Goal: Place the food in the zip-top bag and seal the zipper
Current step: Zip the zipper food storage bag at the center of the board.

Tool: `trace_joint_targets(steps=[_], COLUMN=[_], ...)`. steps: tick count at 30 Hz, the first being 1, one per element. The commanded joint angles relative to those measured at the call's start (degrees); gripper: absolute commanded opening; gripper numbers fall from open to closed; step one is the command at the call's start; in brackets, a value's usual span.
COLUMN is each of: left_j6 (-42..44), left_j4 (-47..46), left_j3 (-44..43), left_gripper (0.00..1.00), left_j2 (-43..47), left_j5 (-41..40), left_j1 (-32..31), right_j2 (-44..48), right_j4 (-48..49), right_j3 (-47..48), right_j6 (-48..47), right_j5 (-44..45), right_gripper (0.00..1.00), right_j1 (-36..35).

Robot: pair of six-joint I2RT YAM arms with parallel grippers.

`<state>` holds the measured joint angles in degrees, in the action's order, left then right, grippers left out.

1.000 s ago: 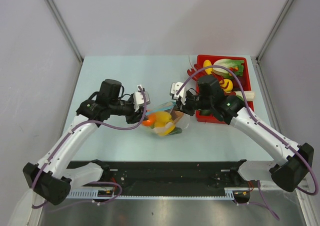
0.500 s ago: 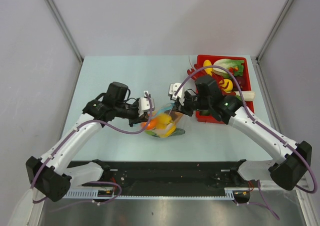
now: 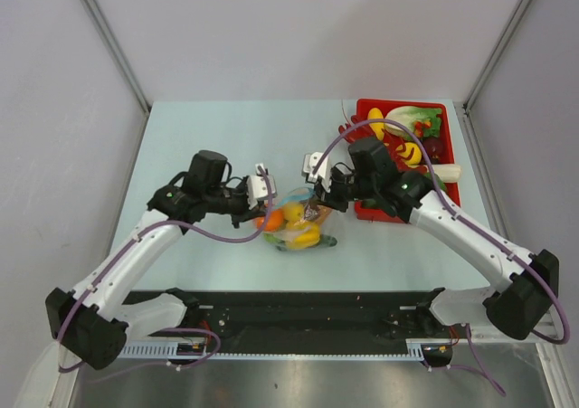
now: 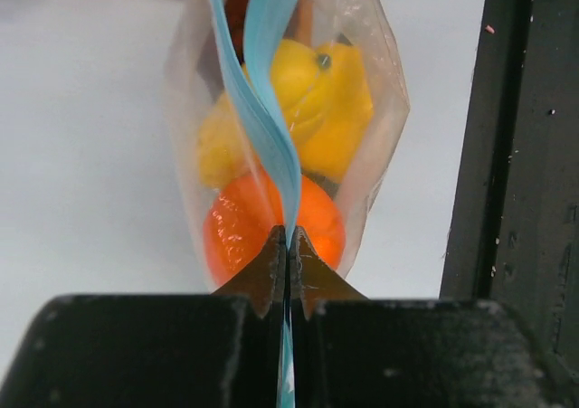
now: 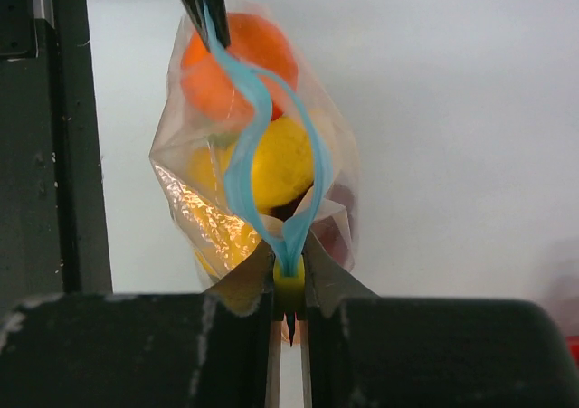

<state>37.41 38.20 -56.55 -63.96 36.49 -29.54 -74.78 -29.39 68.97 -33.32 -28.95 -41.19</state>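
Zip-top bag (image 3: 294,216) rests mid-bench (image 3: 199,137) between the arms, with the orange ball (image 4: 312,232) and yellow pepper (image 4: 326,109) inside; sealing is the step in hand; left tool (image 4: 288,245) is pinched narrow on one end of the blue zipper (image 4: 271,132), right tool (image 5: 289,265) on the other; the strip gapes between them, so the next move probably calls for pulling it taut and pressing along it.

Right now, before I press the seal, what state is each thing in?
left gripper: shut on one zipper end.
right gripper: shut on the other end.
zipper: gaping mid-length, unsealed.
zip-top bag: filled, held by both grippers.
orange ball: inside the bag.
yellow pepper: inside the bag.
red tray: holds other toy food.
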Motion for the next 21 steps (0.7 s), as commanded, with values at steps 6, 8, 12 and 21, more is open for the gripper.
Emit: trace_joint_targets(steps=[6,8,12,21], left_j6=[3.99,3.73,4.25,2.06], left_j4=[7.16,6.2,4.52,2.68], left_j3=[-3.66,-2.51,0.21,1.01], left_gripper=[0.0,0.0,0.0,0.0], left_j2=[4.73,5.69,6.57,5.6], left_j5=[4.64,4.64,4.73,4.38], left_j1=[3.08,3.09,3.08,3.17], right_j2=[3.86,4.21,5.34,8.25], right_j4=[1.52,0.92,-2.52,2.66], right_j3=[1.08,0.99,-0.06,-3.84], right_j6=[1.5,4.31,6.16,10.03], right_j5=[-1.46,-2.77,-5.85,-8.05], right_gripper=[0.41,0.7,0.73,0.62], right_j1=[2.51,4.61,7.44,7.62])
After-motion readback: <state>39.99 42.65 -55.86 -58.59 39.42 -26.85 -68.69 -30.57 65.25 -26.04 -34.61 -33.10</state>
